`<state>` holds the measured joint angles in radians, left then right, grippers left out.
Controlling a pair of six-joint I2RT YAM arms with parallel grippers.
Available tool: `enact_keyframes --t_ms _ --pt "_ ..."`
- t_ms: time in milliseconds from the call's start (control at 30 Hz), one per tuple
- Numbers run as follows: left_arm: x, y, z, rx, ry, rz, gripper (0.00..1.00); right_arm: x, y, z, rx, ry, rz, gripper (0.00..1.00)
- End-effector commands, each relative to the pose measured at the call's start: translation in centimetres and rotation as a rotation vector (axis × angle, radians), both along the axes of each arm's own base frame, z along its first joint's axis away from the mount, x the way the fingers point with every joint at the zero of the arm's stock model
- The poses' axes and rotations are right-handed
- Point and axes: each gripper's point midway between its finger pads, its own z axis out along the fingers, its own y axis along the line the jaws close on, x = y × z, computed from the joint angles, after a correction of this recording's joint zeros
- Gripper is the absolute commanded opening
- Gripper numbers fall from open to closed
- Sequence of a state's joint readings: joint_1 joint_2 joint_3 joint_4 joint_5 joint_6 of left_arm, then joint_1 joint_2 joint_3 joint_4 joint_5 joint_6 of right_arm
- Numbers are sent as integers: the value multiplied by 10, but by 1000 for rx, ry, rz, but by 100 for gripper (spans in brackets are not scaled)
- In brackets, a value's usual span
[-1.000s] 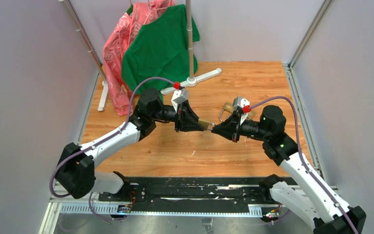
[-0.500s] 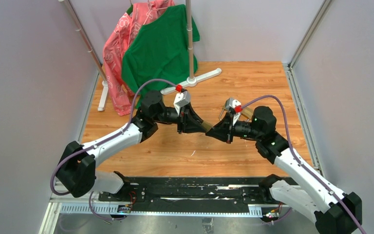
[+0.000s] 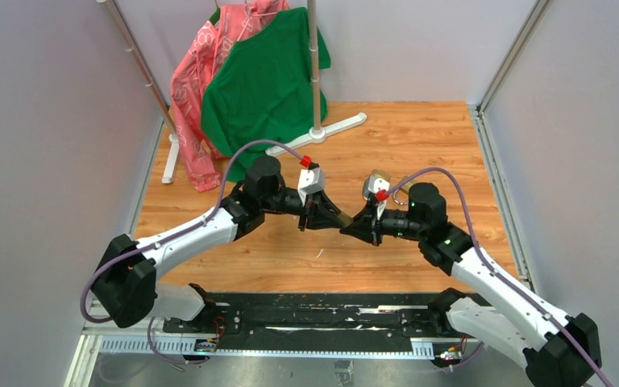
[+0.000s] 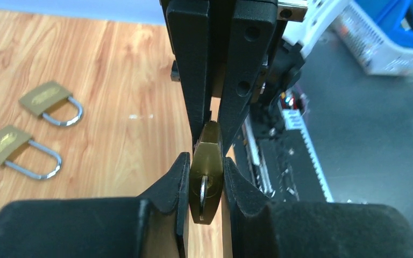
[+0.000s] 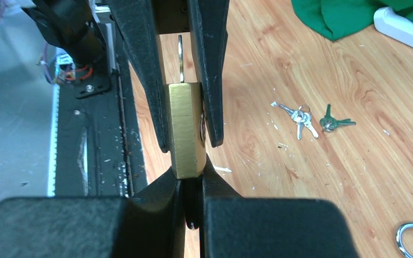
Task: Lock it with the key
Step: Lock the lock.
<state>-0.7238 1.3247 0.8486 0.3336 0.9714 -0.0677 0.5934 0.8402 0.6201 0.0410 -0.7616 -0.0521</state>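
Brass padlock (image 5: 184, 129) — upright between black jaws

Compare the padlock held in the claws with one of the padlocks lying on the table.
The held padlock is pinched on edge in the left claw, off the table; the loose padlock lies flat on it. The right claw meets the held padlock's end; nothing touches the loose padlock. Both have brass bodies and silver shackles.

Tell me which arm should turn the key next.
Right. The right gripper is shut on the key at the keyhole end of the brass padlock; the left gripper only clamps its body.
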Motion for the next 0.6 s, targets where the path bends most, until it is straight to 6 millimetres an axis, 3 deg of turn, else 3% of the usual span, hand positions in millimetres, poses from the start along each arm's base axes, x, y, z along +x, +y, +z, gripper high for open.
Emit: enact_keyframes --t_ms 0,167,367,567 --pt "15 21 -82 245 -68 112 0 25 7 -23 25 -62 -96 0" --pt "18 30 -125 347 -95 120 0 49 18 -57 16 -120 -124 0" --pt "15 43 -178 474 -63 112 0 55 47 -99 -76 -80 -5 0" --pt "22 51 -191 535 -69 143 0 61 62 -131 -110 -39 30 1"
